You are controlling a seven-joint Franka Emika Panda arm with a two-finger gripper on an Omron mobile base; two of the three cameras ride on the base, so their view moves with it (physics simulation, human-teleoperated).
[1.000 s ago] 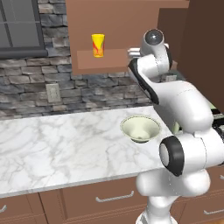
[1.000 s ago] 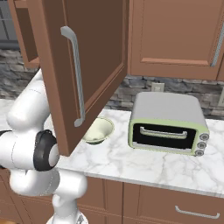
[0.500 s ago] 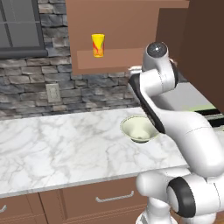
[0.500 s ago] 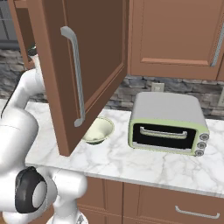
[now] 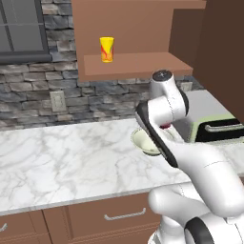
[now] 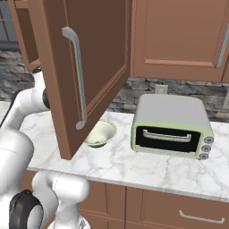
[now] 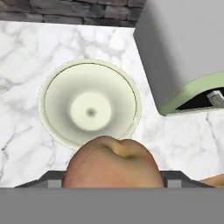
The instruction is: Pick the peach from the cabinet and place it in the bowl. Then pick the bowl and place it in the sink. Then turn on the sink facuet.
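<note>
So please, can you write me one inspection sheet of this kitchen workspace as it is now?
Surface: white marble counter, dry.
Job's things: reddish round peach held above the wide cream-green bowl; bowl empty, beside the toaster oven.
Clutter: yellow cup with red marks on the brown cabinet shelf; grey-green toaster oven.
Grippers: gripper closed on the peach.
Cables: nothing seen.
Surroundings: open brown cabinet door, grey stone wall.
</note>
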